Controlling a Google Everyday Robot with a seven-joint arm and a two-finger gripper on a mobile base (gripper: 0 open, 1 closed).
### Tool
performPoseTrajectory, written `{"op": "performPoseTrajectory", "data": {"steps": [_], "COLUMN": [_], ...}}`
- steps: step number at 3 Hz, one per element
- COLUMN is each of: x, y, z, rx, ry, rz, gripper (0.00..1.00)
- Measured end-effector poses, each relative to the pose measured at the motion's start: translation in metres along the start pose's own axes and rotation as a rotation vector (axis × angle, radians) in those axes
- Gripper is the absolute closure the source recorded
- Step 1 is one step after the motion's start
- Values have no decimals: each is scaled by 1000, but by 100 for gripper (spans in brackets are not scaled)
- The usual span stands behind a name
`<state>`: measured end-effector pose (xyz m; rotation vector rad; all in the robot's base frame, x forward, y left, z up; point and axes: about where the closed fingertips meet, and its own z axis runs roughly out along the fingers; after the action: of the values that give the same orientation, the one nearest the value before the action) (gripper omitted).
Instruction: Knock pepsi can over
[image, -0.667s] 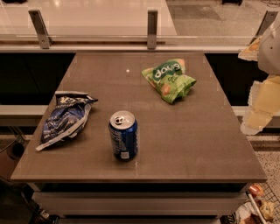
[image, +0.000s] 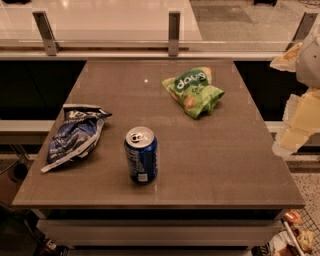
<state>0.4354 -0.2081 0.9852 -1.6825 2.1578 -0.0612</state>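
Observation:
The pepsi can (image: 141, 155) stands upright on the brown table (image: 215, 165), near the front edge and left of centre. It is dark blue with a silver top, a pull tab and a small white label patch. My gripper (image: 297, 122) is at the far right edge of the camera view, beyond the table's right side and well apart from the can. Only pale, cream-coloured parts of it show, and part of it is cut off by the frame edge.
A dark blue-and-white chip bag (image: 75, 135) lies left of the can. A green snack bag (image: 193, 91) lies at the back right of the table. A glass railing with metal posts (image: 173, 32) runs behind the table. Cluttered items (image: 295, 235) sit on the floor at lower right.
The gripper at the right edge has stayed about where it was. The can and both bags have not moved.

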Motion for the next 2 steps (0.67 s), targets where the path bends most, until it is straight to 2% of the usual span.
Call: {"op": "performPoseTrajectory", "data": {"steps": [1, 2], "x": [-16, -47], "y": [15, 31], "z": [12, 24], "rx": [-11, -26], "ry": [-167, -342], "rz": [4, 12], "gripper": [0, 0]}}
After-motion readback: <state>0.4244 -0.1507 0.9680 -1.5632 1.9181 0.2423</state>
